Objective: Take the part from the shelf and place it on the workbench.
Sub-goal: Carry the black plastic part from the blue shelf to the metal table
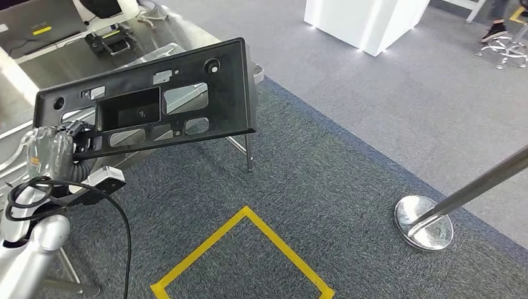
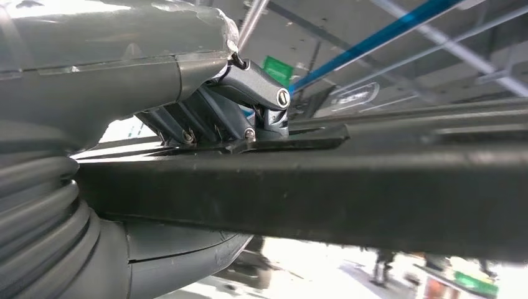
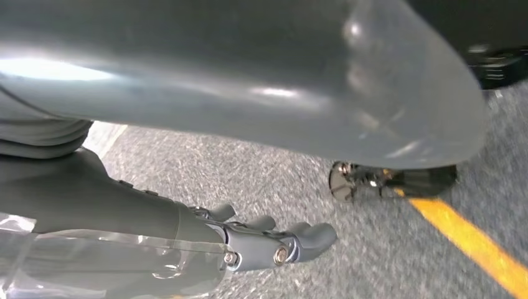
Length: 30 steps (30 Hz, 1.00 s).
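Observation:
The part (image 1: 149, 96) is a long flat black plastic panel with several cut-outs, held up on edge in the head view. My left hand (image 1: 53, 149) grips it at its lower left end. In the left wrist view the dark fingers (image 2: 258, 93) and the thick thumb clamp the panel's edge (image 2: 311, 187) between them. Beyond and under the panel stands a metal workbench (image 1: 62, 68). My right hand (image 3: 268, 243) hangs low over the grey carpet with its fingers slightly curled and nothing in them.
A yellow tape square (image 1: 246, 261) marks the carpet in front of me. A chrome stanchion base (image 1: 424, 222) with a slanting pole stands at the right. A white block (image 1: 364, 22) stands far back. The workbench holds a dark device (image 1: 109, 40); one bench leg (image 1: 249, 152) shows.

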{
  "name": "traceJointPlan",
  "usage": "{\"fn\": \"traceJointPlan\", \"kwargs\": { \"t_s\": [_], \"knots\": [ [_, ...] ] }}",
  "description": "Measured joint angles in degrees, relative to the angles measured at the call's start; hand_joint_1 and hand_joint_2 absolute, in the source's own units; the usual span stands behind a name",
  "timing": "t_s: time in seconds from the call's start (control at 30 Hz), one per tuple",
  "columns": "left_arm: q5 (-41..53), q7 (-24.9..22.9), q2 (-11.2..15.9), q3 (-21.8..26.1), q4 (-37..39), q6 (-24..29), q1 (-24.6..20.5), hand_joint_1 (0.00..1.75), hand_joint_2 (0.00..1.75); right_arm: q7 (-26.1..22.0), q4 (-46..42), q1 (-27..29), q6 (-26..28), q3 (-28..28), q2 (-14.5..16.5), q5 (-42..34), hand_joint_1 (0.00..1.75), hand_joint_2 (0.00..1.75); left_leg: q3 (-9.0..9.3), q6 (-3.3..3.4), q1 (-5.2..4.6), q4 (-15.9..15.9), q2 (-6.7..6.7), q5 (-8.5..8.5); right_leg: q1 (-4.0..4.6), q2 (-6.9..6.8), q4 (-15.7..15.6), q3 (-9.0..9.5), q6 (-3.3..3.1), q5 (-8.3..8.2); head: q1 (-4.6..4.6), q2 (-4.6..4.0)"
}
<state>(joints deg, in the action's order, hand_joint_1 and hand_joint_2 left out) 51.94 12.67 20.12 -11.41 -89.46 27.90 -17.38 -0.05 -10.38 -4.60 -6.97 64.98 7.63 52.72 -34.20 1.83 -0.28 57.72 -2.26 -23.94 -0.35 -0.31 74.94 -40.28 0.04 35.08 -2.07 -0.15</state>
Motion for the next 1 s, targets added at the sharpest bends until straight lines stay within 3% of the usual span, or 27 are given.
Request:
{"fn": "traceJointPlan", "kwargs": {
  "t_s": [0.07, 0.13, 0.2, 0.27, 0.33, 0.4, 0.47, 0.5, 0.53, 0.57, 0.63, 0.7, 0.77, 0.8, 0.87, 0.93, 0.97, 1.0],
  "knots": [
    [-0.1, -0.2, 0.0, 0.0, 0.4, -0.1, 0.0, 1.75, 1.75, -0.1, 0.0, 0.1, 0.0, 0.0, -0.1, -0.2, 0.00, 0.00, -0.02, -0.31, 0.12, 0.5, -1.73, -0.23, -0.23, 0.67, -5.1, 1.75, 0.05, -4.23, 0.00, 0.00],
    [-0.3, -0.4, 0.0, 0.0, 0.7, 0.0, -0.2, 1.75, 1.75, -0.2, 0.0, 0.0, 0.0, 0.0, -0.2, -0.4, 0.00, 0.00, -0.32, -0.90, 0.19, 1.2, -3.21, -0.58, -0.60, 3.33, -11.8, 4.49, 0.06, -7.46, -0.01, 0.00],
    [-0.4, -0.6, 0.0, 0.0, 1.1, 0.0, -0.4, 1.75, 1.75, -0.2, 0.0, -0.1, 0.1, 0.0, -0.2, -0.5, 0.00, 0.00, -0.79, -1.55, 0.34, 1.5, -4.37, -0.66, -0.55, 4.72, -14.2, 5.40, -0.15, -7.92, 0.01, 0.00],
    [-0.5, -0.7, 0.0, 0.0, 1.5, 0.0, -0.5, 1.75, 1.75, -0.2, 0.0, -0.3, 0.1, 0.0, -0.2, -0.5, 0.00, 0.00, -1.05, -2.13, 0.55, 1.4, -5.36, -0.56, -0.38, 3.43, -14.6, 5.61, -0.72, -8.07, 0.02, 0.00],
    [-0.6, -0.8, 0.1, 0.1, 1.9, 0.0, -0.8, 1.75, 1.75, -0.1, 0.0, -0.3, 0.1, 0.0, -0.3, -0.6, 0.00, 0.00, -1.83, -2.70, 0.48, 3.0, -3.48, -1.63, -0.48, 2.06, -15.0, 6.02, -1.40, -8.15, 0.01, 0.00],
    [-0.8, -1.0, 0.1, 0.0, 2.5, 0.0, -1.4, 1.75, 1.75, -0.1, 0.0, -0.3, 0.1, 0.0, -0.3, -0.6, 0.00, 0.00, -4.54, -3.26, 0.47, 9.0, 0.10, -4.60, -0.38, 0.65, -15.3, 6.33, -1.92, -8.07, -0.01, 0.00],
    [-1.0, -1.3, 0.1, 0.0, 3.3, 0.0, -1.6, 1.75, 1.75, -0.1, 0.0, -0.3, 0.2, 0.0, -0.2, -0.6, 0.00, 0.00, -7.96, -3.64, 0.71, 15.8, 1.58, -7.04, -0.23, -0.80, -15.3, 6.44, -2.15, -7.83, -0.01, 0.00],
    [-1.0, -1.3, 0.1, 0.0, 3.6, 0.0, -1.6, 1.75, 1.75, -0.1, 0.0, -0.2, 0.2, 0.1, -0.2, -0.6, 0.00, 0.00, -8.63, -3.72, 0.79, 17.0, 1.81, -6.89, -0.21, -1.56, -15.3, 6.55, -2.17, -7.68, -0.01, 0.00],
    [-1.0, -1.3, 0.1, 0.0, 4.0, 0.0, -1.6, 1.75, 1.75, -0.1, 0.0, -0.2, 0.2, 0.1, -0.2, -0.6, 0.00, 0.00, -8.17, -3.73, 0.85, 15.9, 1.99, -5.71, -0.20, -2.30, -15.3, 6.72, -2.14, -7.51, -0.01, 0.00],
    [-1.0, -1.3, 0.1, 0.0, 4.3, 0.0, -1.7, 1.75, 1.75, -0.1, 0.0, -0.3, 0.2, 0.1, -0.2, -0.6, 0.00, 0.00, -6.61, -3.63, 0.87, 12.7, 2.42, -3.73, -0.19, -3.03, -15.3, 6.98, -2.06, -7.31, -0.01, 0.00],
    [-1.0, -1.4, 0.1, -0.1, 4.7, 0.0, -2.2, 1.75, 1.75, -0.1, 0.0, -0.3, 0.2, 0.1, -0.1, -0.6, 0.00, 0.00, -2.72, -3.12, 0.41, 5.0, 4.90, -0.69, 0.02, -4.37, -15.3, 7.52, -1.74, -6.85, -0.01, 0.00],
    [-1.0, -1.4, 0.1, -0.1, 5.0, 0.0, -2.9, 1.75, 1.75, -0.1, 0.0, -0.3, 0.2, 0.1, -0.1, -0.6, 0.00, 0.00, -1.02, -2.36, -0.22, 1.4, 6.49, -0.16, 0.36, -5.64, -15.4, 7.88, -1.25, -6.51, 0.00, 0.00],
    [-1.0, -1.5, 0.1, -0.1, 5.3, 0.0, -3.1, 1.75, 1.75, -0.1, 0.0, -0.6, 0.2, 0.1, 0.0, -0.6, 0.00, 0.00, -0.92, -1.66, -0.21, 1.0, 5.22, -0.14, 0.50, -6.87, -15.6, 8.25, -0.68, -6.21, 0.01, 0.00],
    [-1.0, -1.5, 0.1, -0.1, 5.5, 0.0, -3.2, 1.75, 1.75, -0.1, 0.0, -0.6, 0.2, 0.1, 0.0, -0.6, 0.00, 0.00, -0.77, -1.36, -0.03, 0.7, 4.46, -0.01, 0.44, -6.42, -15.3, 8.39, -0.36, -5.87, 0.01, 0.00],
    [-1.0, -1.5, 0.1, -0.1, 5.8, 0.1, -3.6, 1.75, 1.75, -0.1, 0.0, -0.7, 0.2, 0.1, 0.0, -0.6, 0.00, 0.00, -0.46, -0.63, 0.42, 0.2, 3.14, 0.31, 0.17, -3.39, -11.9, 6.99, 0.12, -3.81, 0.02, 0.00],
    [-1.0, -1.5, -0.1, -0.3, 6.2, 0.1, -4.0, 1.75, 1.75, -0.1, 0.0, -0.6, 0.2, 0.1, 0.0, -0.6, 0.00, 0.00, -0.50, -0.21, 0.45, 0.2, 1.84, 0.33, -0.09, -0.58, -4.7, 3.09, 0.29, -0.56, 0.01, 0.00],
    [-1.0, -1.5, -0.2, -0.4, 6.4, 0.1, -4.0, 1.75, 1.75, -0.1, 0.0, -0.5, 0.2, 0.1, 0.0, -0.6, 0.00, 0.00, -0.51, -0.16, 0.45, 0.2, 1.08, 0.29, -0.14, -0.17, -1.4, 1.08, 0.37, 0.42, 0.01, 0.00],
    [-1.0, -1.5, -0.3, -0.4, 6.6, 0.1, -4.0, 1.75, 1.75, -0.1, 0.0, -0.5, 0.2, 0.1, 0.0, -0.6, 0.00, 0.00, -0.50, -0.16, 0.44, 0.3, 0.26, 0.24, -0.19, -0.05, 0.2, -0.20, 0.45, 0.28, 0.01, 0.00]
  ]
}}
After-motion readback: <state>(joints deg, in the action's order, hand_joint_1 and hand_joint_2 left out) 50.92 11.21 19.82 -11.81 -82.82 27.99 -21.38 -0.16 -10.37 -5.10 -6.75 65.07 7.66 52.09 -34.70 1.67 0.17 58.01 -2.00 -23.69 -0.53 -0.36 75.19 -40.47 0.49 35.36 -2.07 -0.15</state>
